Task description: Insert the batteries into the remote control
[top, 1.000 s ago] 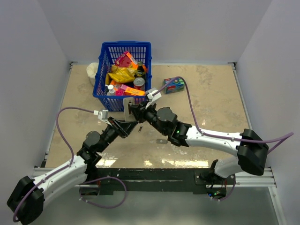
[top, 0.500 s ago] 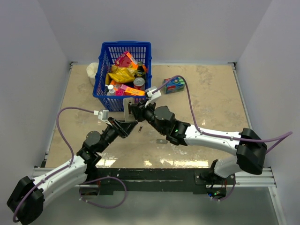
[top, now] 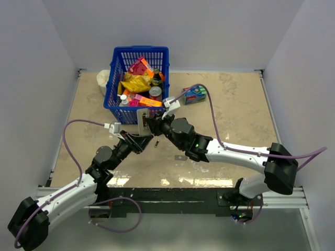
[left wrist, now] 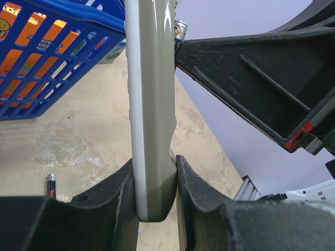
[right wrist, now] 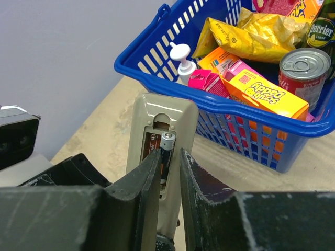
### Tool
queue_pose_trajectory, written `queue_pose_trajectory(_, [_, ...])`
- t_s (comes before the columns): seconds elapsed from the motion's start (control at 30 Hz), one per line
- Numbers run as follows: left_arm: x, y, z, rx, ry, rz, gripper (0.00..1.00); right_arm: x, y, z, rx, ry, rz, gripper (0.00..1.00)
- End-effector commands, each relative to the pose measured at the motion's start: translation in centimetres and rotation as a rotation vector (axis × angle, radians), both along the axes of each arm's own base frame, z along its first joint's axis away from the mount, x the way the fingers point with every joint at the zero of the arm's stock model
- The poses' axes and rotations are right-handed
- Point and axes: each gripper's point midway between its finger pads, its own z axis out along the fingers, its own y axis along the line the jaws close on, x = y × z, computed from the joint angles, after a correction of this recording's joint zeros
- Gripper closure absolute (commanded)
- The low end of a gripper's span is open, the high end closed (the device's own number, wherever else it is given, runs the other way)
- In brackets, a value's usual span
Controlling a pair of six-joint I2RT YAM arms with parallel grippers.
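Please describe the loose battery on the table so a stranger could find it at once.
Start at the blue basket; on the table in front of it, near the left gripper holding the remote control, is the loose battery. It is a tiny dark cylinder with an orange band, and unlike the other battery it sits outside the remote.

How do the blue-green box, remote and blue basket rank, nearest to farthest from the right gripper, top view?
1. remote, at the right gripper tips, centre.
2. blue basket, just behind it.
3. blue-green box, back right.
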Motion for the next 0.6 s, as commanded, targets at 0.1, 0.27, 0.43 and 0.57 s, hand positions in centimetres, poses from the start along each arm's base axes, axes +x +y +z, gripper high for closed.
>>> queue_pose_trajectory(0.1, [0.5, 0.3, 4.5, -0.064, -0.115, 0.027, 1.00, 0.1, 0.4, 3.2, 0.039, -0.043, 0.009, 0.72])
queue_pose_trajectory(0.27, [0.4, 0.3, 4.3, -0.057, -0.102, 0.024, 1.00, -0.2, -0.3, 4.7, 0.026, -0.074, 0.012, 0.62])
queue_pose_trajectory(0.43, [0.3, 0.3, 3.9, -0.052, -0.083, 0.022, 1.00, -0.7, -1.7, 6.7, -0.026, -0.113, 0.023, 0.50])
queue_pose_trajectory(0.57, [0.2, 0.3, 4.2, -0.048, -0.084, 0.017, 1.00, -1.7, -2.6, 9.4, -0.138, -0.239, 0.100, 0.44])
